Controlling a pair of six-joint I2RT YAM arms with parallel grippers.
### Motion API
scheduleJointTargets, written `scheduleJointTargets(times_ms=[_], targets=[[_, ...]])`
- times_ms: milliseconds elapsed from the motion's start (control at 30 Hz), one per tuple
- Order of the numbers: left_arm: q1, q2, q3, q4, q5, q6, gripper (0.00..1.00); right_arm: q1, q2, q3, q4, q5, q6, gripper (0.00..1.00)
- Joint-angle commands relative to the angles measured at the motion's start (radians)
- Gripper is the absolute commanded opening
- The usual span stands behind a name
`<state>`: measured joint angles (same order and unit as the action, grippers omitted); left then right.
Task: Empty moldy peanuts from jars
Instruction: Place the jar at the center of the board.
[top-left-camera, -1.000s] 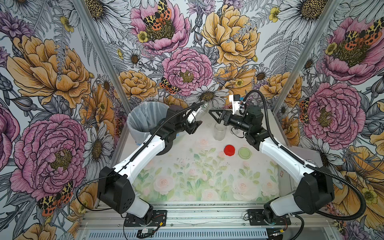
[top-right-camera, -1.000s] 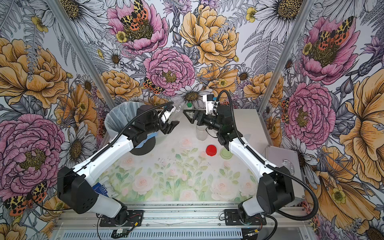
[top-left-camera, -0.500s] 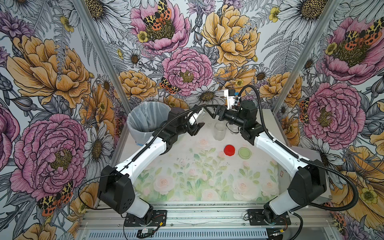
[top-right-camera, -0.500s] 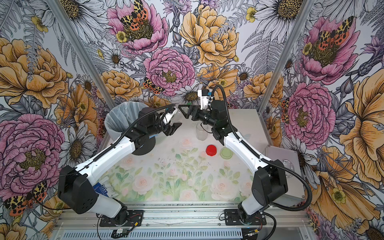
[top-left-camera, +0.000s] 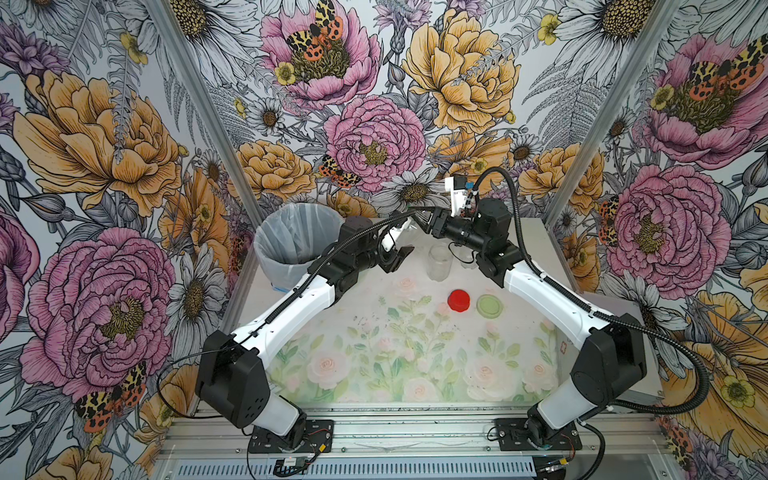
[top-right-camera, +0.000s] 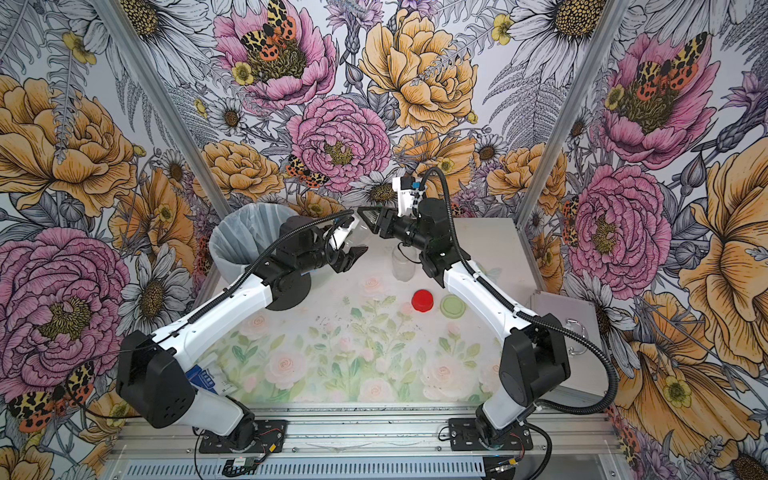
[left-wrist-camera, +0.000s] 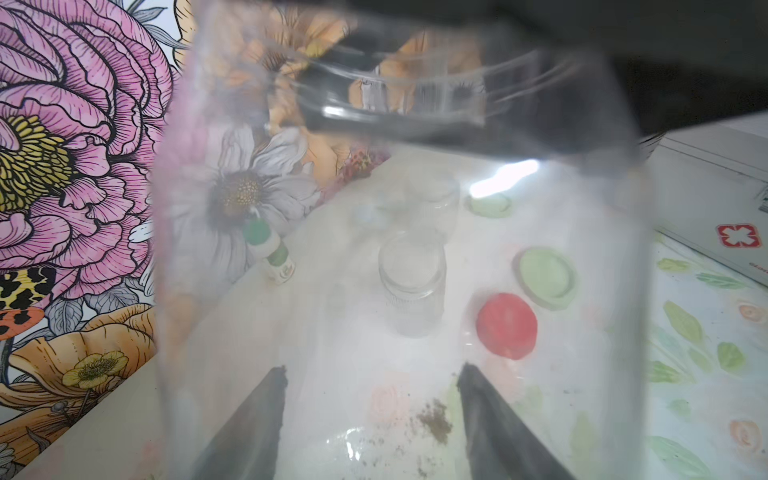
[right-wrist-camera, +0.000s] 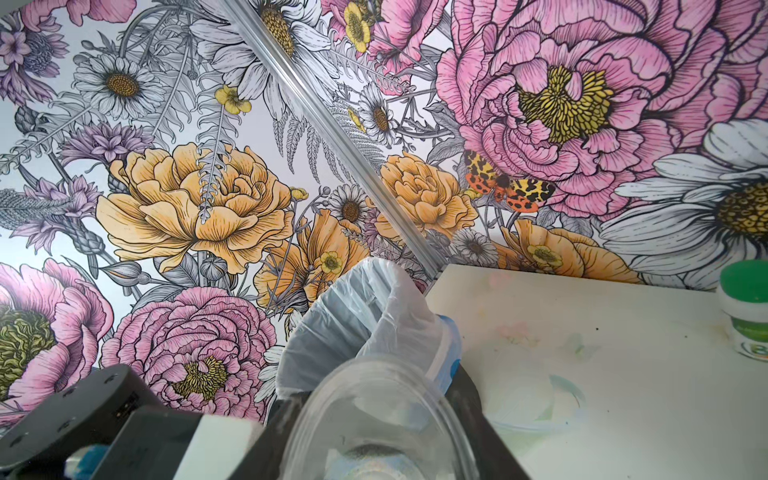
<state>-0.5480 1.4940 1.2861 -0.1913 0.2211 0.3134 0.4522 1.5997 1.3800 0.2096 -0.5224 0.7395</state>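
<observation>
The left tool (right-wrist-camera: 376, 415) is clamped on a lidless clear glass jar (right-wrist-camera: 370, 382). It holds the jar aloft over the back of the floral-printed counter (top-left-camera: 374, 357), near the plastic-lined waste bin (top-left-camera: 272, 249). The right tool (left-wrist-camera: 372, 368) is close by, its fingers apart. I cannot confirm contact with the jar. The held jar looks empty apart from a dark smear at its base.

A second open clear jar (top-left-camera: 439, 262) stands upright on the counter. A third jar (left-wrist-camera: 436, 195) stands behind it, largely hidden by the right arm in both top views. A round red lid (top-left-camera: 458, 300) and a pale green lid (top-left-camera: 489, 304) lie just beside one another, not touching. The bin's interior is too washed out to read.
</observation>
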Motion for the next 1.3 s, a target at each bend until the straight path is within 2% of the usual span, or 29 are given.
scheduleJointTargets(times_ms=[0, 67, 100, 167, 400, 700, 967, 1133, 1267], targets=[[-0.024, 0.002, 0.003, 0.020, 0.027, 0.002, 0.76, 0.003, 0.019, -0.005, -0.027, 0.030, -0.106, 0.41], [-0.027, 0.003, 0.006, -0.030, 0.065, 0.026, 0.85, 0.004, 0.024, 0.005, -0.102, 0.057, -0.197, 0.38], [-0.031, -0.001, -0.001, -0.040, 0.052, 0.030, 0.93, 0.003, 0.029, 0.014, -0.144, 0.073, -0.239, 0.36], [-0.032, -0.020, -0.030, -0.056, 0.036, 0.032, 0.99, 0.003, 0.045, 0.033, -0.223, 0.107, -0.329, 0.35], [-0.027, -0.166, -0.185, -0.050, -0.036, -0.001, 0.99, 0.002, 0.132, 0.015, -0.240, 0.140, -0.477, 0.33], [-0.028, -0.334, -0.450, 0.157, -0.184, -0.099, 0.99, 0.058, 0.253, -0.015, -0.230, 0.256, -0.655, 0.34], [-0.047, -0.415, -0.591, 0.229, -0.275, -0.131, 0.99, 0.107, 0.319, -0.032, -0.236, 0.353, -0.699, 0.37], [-0.050, -0.417, -0.666, 0.291, -0.383, -0.143, 0.99, 0.128, 0.360, -0.040, -0.220, 0.408, -0.706, 0.39], [-0.051, -0.404, -0.734, 0.375, -0.503, -0.125, 0.99, 0.134, 0.382, -0.057, -0.207, 0.433, -0.699, 0.46]])
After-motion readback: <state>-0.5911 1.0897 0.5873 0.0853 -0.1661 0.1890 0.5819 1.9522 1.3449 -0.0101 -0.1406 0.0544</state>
